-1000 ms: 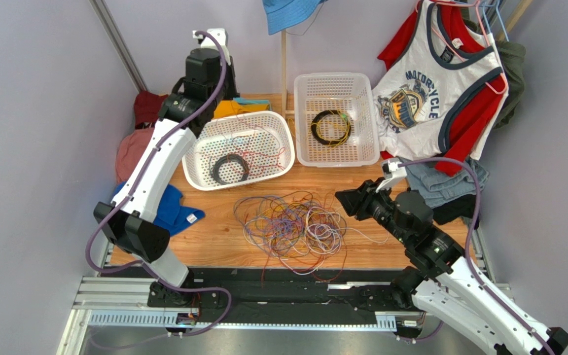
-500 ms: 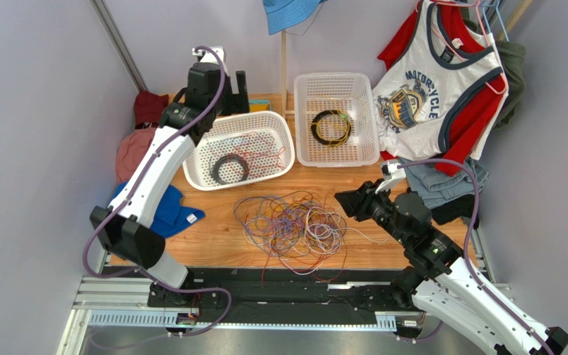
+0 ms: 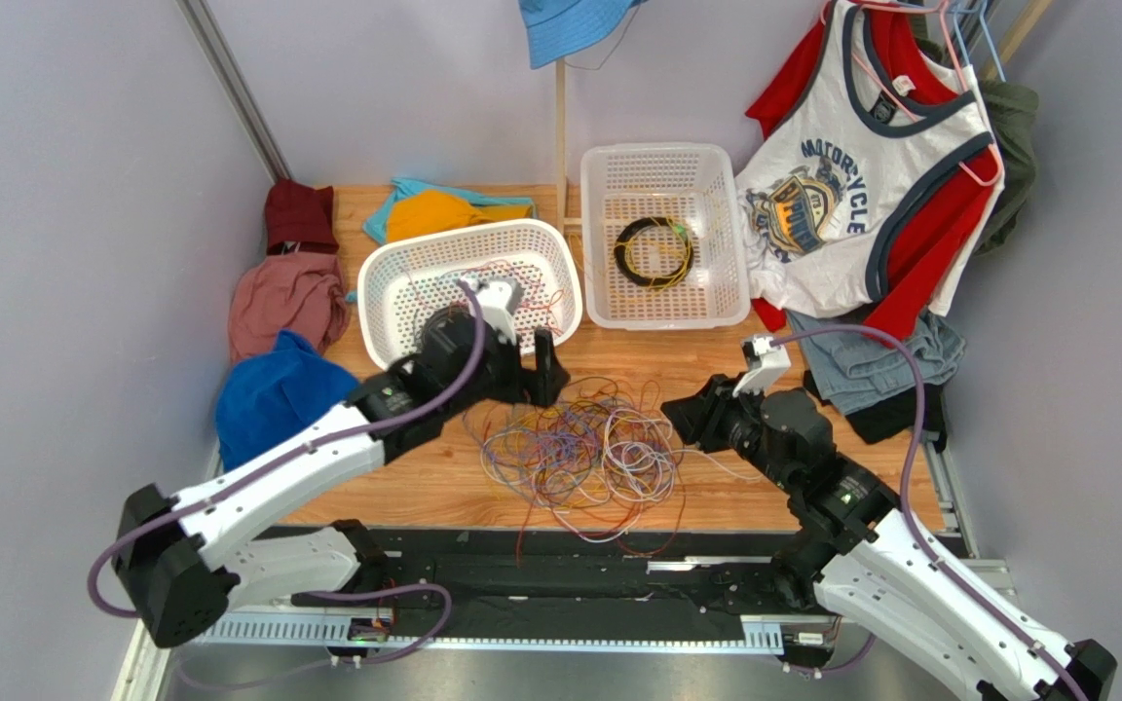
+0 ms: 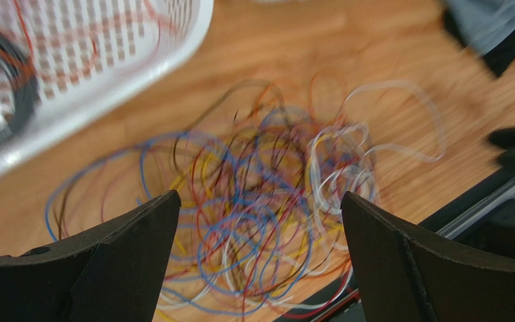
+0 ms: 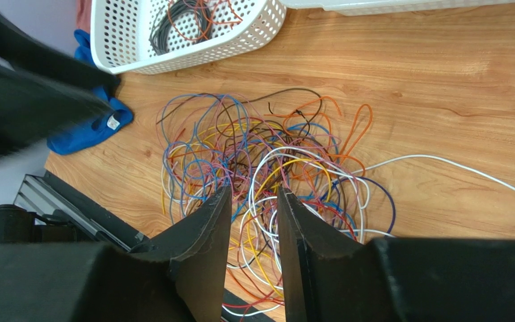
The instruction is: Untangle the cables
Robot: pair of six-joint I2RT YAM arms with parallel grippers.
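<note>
The cables (image 3: 582,446) lie knotted. The left tool (image 4: 260,201), spread wide, could grab many and tighten knots. The right tool (image 5: 253,194) is barely apart and empty.

The hanging tank top (image 3: 848,173) reads "MOTORCYCLE".

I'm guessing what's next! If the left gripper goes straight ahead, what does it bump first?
Probably the tangled heap of thin coloured cables, framed between the open fingers of the left gripper; depth is unclear.
</note>
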